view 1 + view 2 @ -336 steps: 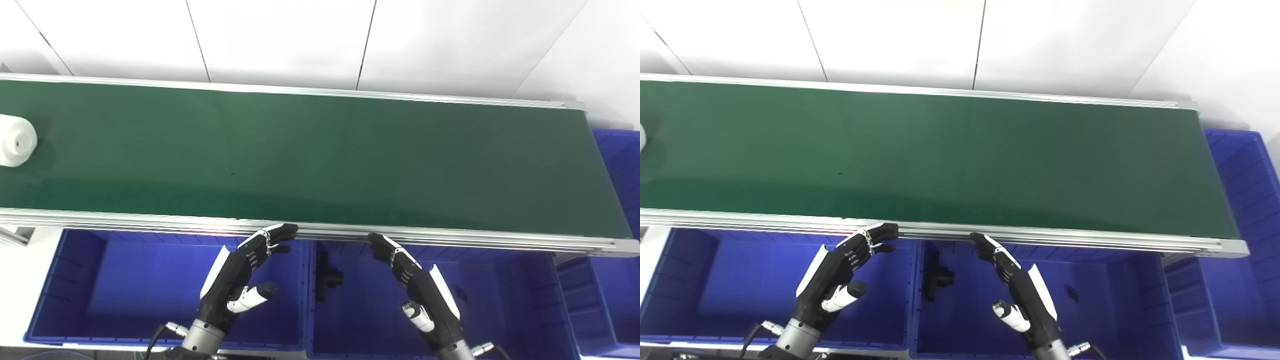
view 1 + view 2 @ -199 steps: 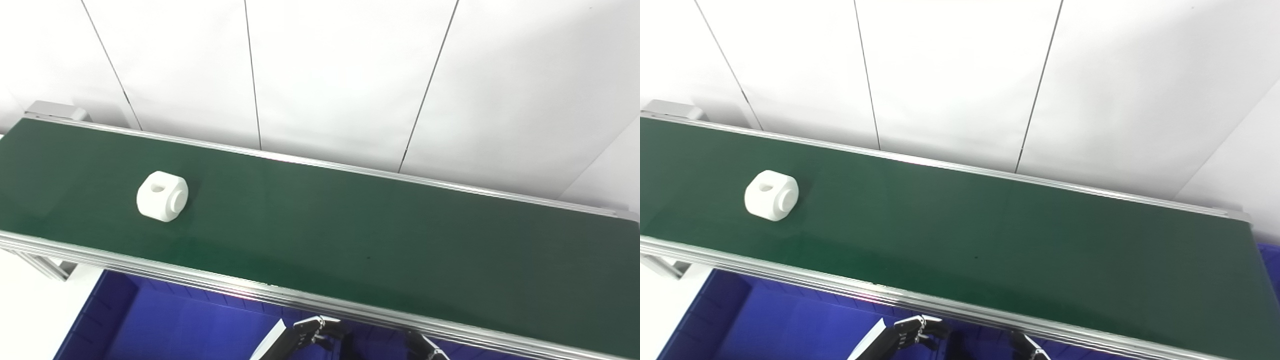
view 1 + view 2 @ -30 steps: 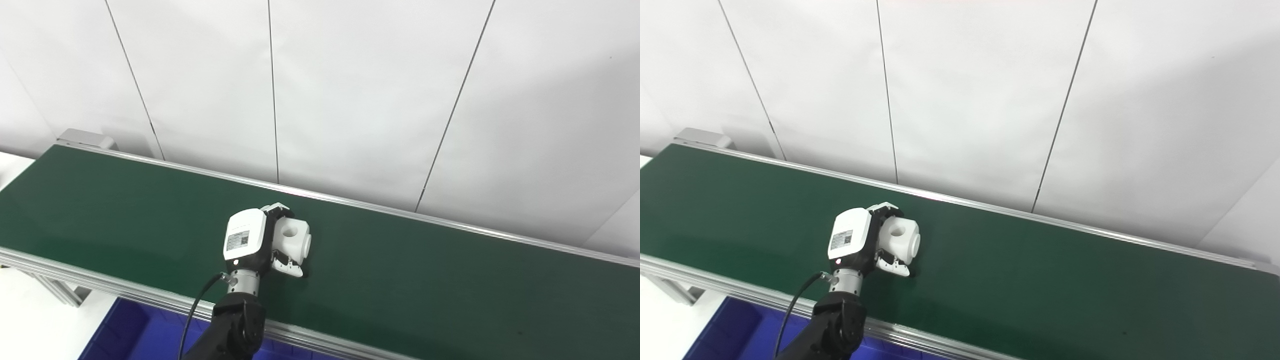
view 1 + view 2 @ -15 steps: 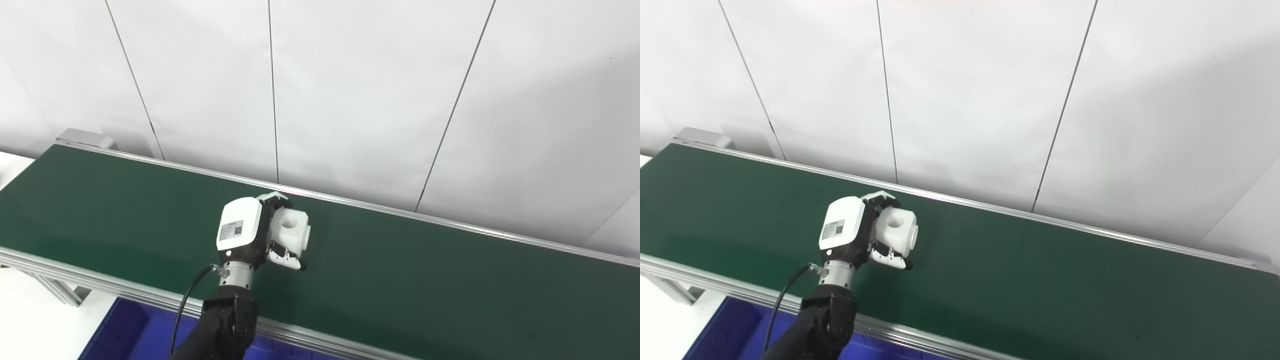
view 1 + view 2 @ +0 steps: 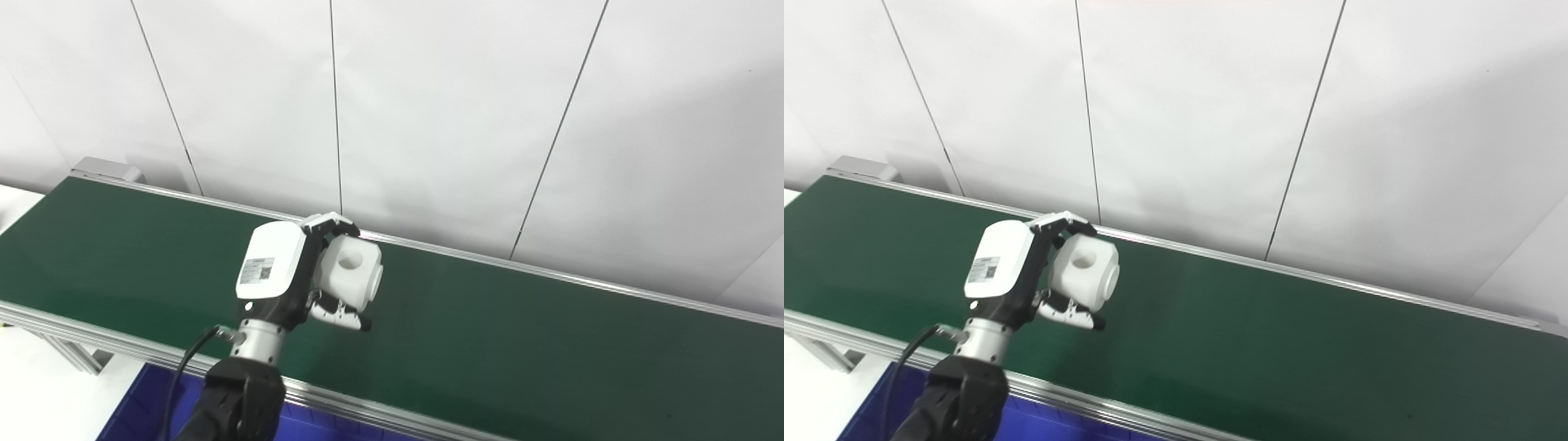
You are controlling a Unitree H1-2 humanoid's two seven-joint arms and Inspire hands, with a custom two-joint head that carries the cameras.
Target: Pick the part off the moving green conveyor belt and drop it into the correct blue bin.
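Hand on the left arm (image 5: 288, 278) is clamped on the white part (image 5: 350, 278): fingers (image 5: 331, 223) curl over its far top edge, thumb (image 5: 340, 317) presses in from the near underside, white back shell with a small label faces the cameras. Part is a chunky white block with a round hole in its top face and a round boss pointing right; it sits fully in the grasp, held above the green conveyor belt (image 5: 520, 343), clear of the surface as far as both head views show. A faint shadow lies on the belt just right of the part. Black forearm (image 5: 958, 398) comes up from the bottom edge, crossing the near aluminium rail (image 5: 367, 411), with a black cable (image 5: 903, 361) looping off the wrist on the left side. Belt runs diagonally from upper left to lower right, silver rails on both long edges; a grey end housing (image 5: 101, 168) caps its far left end. Below the near rail only a sliver of blue bin (image 5: 131, 407) shows at the bottom left, contents not visible. White panelled wall (image 5: 459, 110) with dark vertical seams stands behind the belt. Right hand is out of frame in both views, so nothing to say on its state.
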